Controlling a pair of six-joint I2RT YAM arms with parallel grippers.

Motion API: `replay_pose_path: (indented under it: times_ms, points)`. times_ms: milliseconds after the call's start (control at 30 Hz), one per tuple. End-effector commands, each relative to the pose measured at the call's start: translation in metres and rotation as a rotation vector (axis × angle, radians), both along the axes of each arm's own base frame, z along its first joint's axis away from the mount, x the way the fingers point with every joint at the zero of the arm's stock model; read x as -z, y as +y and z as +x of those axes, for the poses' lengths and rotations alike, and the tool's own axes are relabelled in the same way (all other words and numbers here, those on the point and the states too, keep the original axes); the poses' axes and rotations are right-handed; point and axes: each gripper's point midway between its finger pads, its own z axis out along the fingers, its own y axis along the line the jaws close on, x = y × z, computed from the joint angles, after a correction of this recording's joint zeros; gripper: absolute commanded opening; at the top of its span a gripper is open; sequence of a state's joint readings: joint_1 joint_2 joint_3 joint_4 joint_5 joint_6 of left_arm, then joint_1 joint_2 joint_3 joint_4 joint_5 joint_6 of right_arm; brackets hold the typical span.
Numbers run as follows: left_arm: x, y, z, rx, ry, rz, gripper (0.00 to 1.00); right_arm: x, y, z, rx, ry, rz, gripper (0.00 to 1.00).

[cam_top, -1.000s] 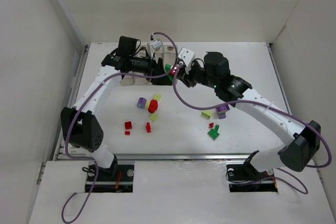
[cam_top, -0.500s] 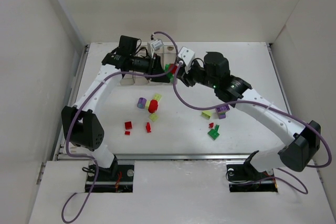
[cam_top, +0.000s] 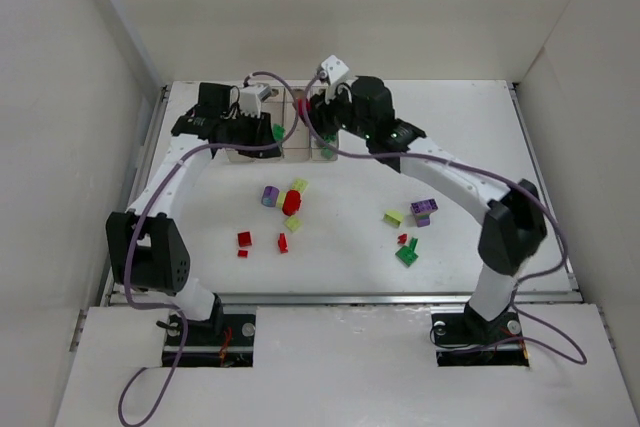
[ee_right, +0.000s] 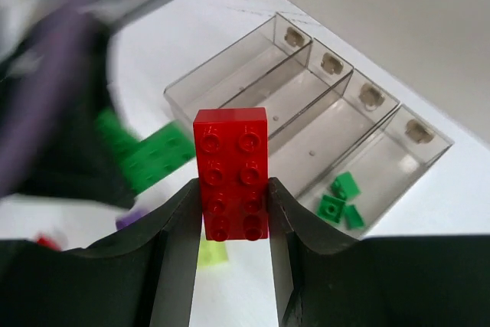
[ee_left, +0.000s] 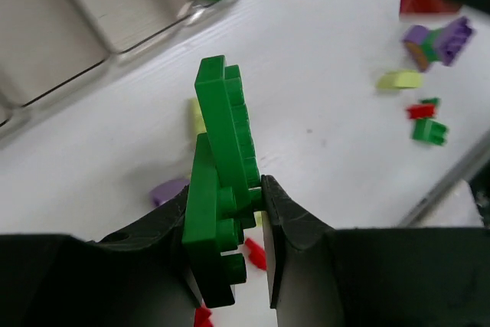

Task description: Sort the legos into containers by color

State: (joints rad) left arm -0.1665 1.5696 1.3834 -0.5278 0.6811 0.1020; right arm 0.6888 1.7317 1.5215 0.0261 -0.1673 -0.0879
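The left end effector (ee_left: 230,204) is clenched on a stack of flat green plastic lego bricks (ee_left: 223,135). The stack stands on edge out of the fingertips. Its lower part is lost in the shadow between the pads, so the number of pieces cannot be told.

The right end effector (ee_right: 232,197) grasps a red plastic two-by-four lego brick (ee_right: 230,158), studs facing the camera, with its lower end hidden between the fingers. Just beyond this brick lie the four joined clear plastic rectangular containers (ee_right: 314,112). The compartment off the right fingertip holds three small green lego pieces (ee_right: 341,197); the other three show bare floors. To the left of the red brick, the other arm is a dark blur in which only the green stack reads clearly.

From above, both end effectors hang close together over the containers, which the arms mostly cover. On the white surface (ee_left: 329,59), on the near side of the end effectors, lie loose small legos (cam_top: 291,202) in red, purple, pale yellow-green and green, in two scattered groups. A purple one is half hidden behind the left fingers.
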Motion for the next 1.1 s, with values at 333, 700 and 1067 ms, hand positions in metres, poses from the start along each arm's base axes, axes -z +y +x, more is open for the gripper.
replay_pose_path:
  times_ms: [333, 700, 1067]
  points:
    - [0.007, 0.063, 0.014, -0.248, -0.11, 0.232, 0.0, 0.063, 0.043, 0.144, 0.289, 0.236, 0.343, 0.0]
    - [0.01, 0.062, 0.017, -0.205, -0.109, 0.229, 0.0, 0.107, 0.058, 0.145, 0.213, 0.309, 0.31, 0.23]
    - [-0.007, 0.037, 0.001, 0.047, -0.187, 0.202, 0.0, 0.054, 0.041, 0.132, 0.155, 0.282, 0.357, 1.0]
